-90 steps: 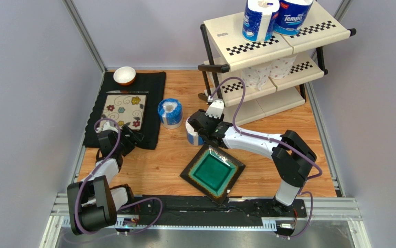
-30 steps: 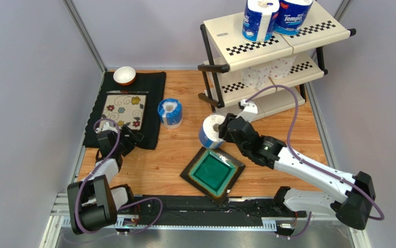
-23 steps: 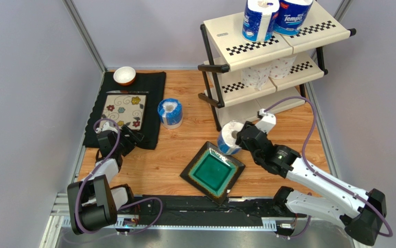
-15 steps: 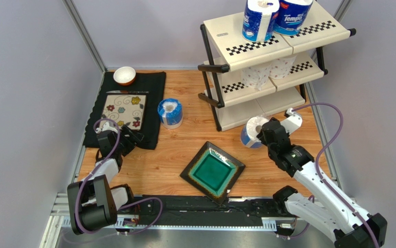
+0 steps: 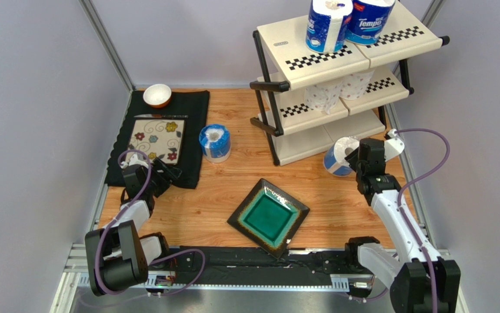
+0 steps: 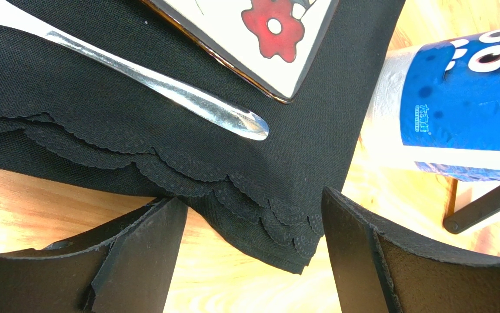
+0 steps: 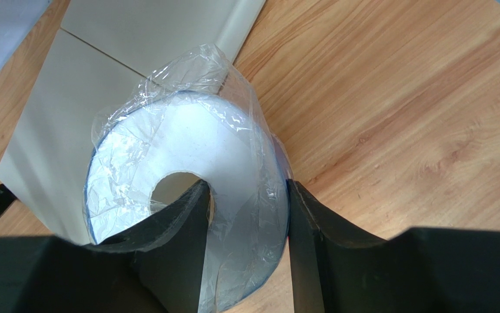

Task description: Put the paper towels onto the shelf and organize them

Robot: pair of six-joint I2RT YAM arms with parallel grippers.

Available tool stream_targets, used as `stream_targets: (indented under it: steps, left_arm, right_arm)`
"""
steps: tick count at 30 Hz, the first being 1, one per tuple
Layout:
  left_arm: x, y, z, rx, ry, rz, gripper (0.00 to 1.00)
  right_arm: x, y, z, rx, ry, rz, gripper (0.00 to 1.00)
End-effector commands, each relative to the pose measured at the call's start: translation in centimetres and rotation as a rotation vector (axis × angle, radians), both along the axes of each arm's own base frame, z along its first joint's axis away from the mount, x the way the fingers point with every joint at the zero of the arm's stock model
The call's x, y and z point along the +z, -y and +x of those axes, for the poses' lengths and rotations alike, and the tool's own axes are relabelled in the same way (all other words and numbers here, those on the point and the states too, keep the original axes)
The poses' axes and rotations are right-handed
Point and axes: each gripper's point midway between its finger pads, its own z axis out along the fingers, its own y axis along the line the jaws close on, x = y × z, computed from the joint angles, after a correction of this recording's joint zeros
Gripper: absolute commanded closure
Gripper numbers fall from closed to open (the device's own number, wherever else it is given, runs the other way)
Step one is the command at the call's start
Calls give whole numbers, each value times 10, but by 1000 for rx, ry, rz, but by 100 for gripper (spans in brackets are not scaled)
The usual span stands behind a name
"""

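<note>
- Right now my right gripper is clamped on a wrapped roll, 1 finger in the core and 1 outside the wall, so it cannot slip.
- I hold it just beside the shelf, at the bottom tier's front edge, since a top pair and a middle pair fill the tiers above.
- My left gripper hangs over the placemat, jaws apart and empty, clear of the work.
- A last roll waits on the table.
</note>
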Motion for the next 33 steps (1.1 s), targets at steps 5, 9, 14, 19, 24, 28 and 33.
stream_targets:
  steps: [5, 9, 14, 19, 24, 28, 33]
  left_arm:
    - [-35, 14, -34, -7, -166, -73, 15]
    - [-35, 13, -33, -5, -165, -69, 15]
    - [-36, 12, -33, -2, -171, -69, 16]
    - [-36, 12, -34, -3, -173, -68, 16]
    - [-37, 13, -35, -6, -175, -64, 16]
    - [-36, 11, -34, -3, -169, -58, 16]
    - [-37, 12, -34, -3, -174, -62, 16]
  right_arm:
    - [63, 28, 62, -35, 216, -7, 71]
    - [66, 35, 77, -36, 238, 1, 72]
    - [72, 43, 100, -40, 307, 23, 72]
    - [68, 42, 116, -26, 341, 44, 71]
    - [65, 44, 129, -24, 371, 60, 69]
    - [66, 46, 132, -34, 402, 71, 69]
    - [65, 48, 138, -43, 434, 92, 69]
